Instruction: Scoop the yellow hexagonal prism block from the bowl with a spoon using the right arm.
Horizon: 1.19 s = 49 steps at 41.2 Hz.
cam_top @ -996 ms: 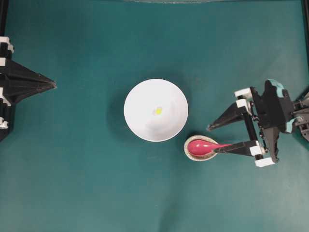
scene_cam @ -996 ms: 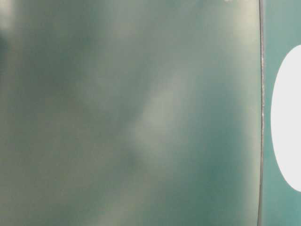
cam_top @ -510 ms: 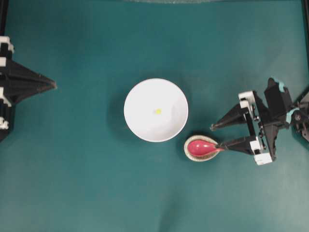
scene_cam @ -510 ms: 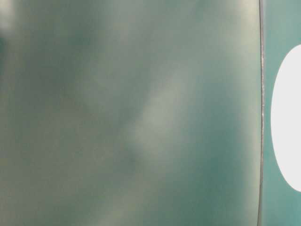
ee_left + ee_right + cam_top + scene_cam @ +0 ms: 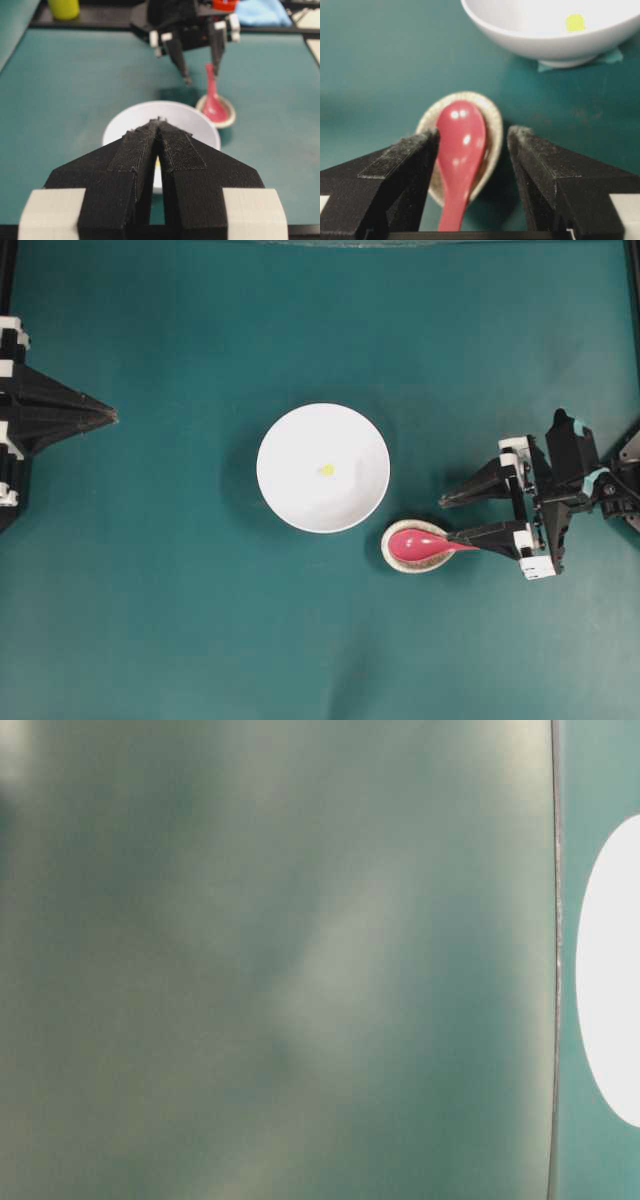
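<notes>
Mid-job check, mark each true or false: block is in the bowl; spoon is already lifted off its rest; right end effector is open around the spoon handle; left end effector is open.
1. The yellow block lies in the white bowl. True.
2. The spoon is lifted clear of the speckled rest. False: its scoop lies in the rest.
3. The right end effector is open, its fingers either side of the handle. True.
4. The left end effector is open. False: its fingers are together.
</notes>
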### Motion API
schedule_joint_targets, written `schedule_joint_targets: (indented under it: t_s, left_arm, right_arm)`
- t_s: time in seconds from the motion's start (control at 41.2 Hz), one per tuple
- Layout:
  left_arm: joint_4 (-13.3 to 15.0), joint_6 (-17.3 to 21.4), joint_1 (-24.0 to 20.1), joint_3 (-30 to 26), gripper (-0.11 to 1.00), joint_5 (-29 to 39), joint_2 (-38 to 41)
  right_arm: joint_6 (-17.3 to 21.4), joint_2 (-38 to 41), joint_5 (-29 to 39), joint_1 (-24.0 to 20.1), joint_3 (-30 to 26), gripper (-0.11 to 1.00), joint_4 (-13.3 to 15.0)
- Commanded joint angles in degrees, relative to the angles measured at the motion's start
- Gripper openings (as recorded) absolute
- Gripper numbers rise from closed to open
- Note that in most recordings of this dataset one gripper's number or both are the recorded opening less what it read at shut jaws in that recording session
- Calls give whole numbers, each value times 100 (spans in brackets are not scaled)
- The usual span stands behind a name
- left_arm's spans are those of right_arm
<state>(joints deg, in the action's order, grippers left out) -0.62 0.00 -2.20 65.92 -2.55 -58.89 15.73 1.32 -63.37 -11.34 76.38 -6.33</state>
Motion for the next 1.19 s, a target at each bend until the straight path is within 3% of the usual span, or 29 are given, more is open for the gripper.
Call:
schedule_joint_targets:
  t_s: [0.0,0.267,0.389,0.972,1.166]
  left_arm:
    - [-18,18,-18,-114,1,-62,62]
    - [-18,18,-18,-114,1,-53,62]
    - [-18,18,-18,-114,1,-62,62]
    - [-18,9,-18,-114,1,-53,62]
    - [-18,9,-18,-114,1,-44,62]
  right_arm:
    - [-44,9,-264,-308,44,60,-352]
    - [-299,246,-686,-1397,132,60,-1775]
    - [-448,369,-712,-1661,97,60,-2136]
    - [-606,923,-817,-1837,97,60,-2197]
    - [-853,914,-800,-1916,88,60,-2188]
